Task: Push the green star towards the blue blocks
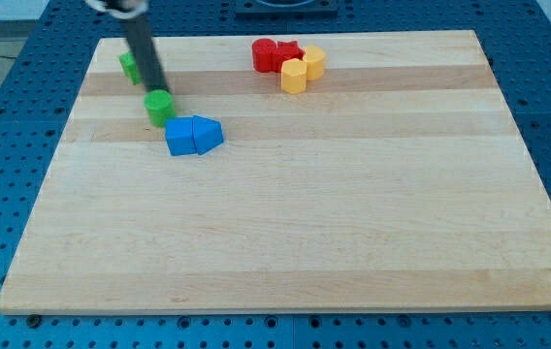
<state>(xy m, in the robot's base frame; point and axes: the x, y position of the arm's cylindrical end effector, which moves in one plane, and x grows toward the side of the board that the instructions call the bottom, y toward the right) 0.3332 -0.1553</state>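
Note:
My tip [157, 90] is at the view's upper left, touching or just above the top edge of a rounded green block [160, 109]. A second green block [128, 66], its shape unclear, lies up and to the left and is partly hidden behind the rod. Two blue blocks sit side by side just below and to the right of the rounded green block: a blue cube [180, 138] and a blue pointed block [209, 133]. The rounded green block nearly touches the blue cube's top left corner.
Two red blocks [274, 54] and two yellow blocks [295, 76] [314, 62] are clustered near the top edge, right of centre. The wooden board [295, 233] lies on a blue perforated table.

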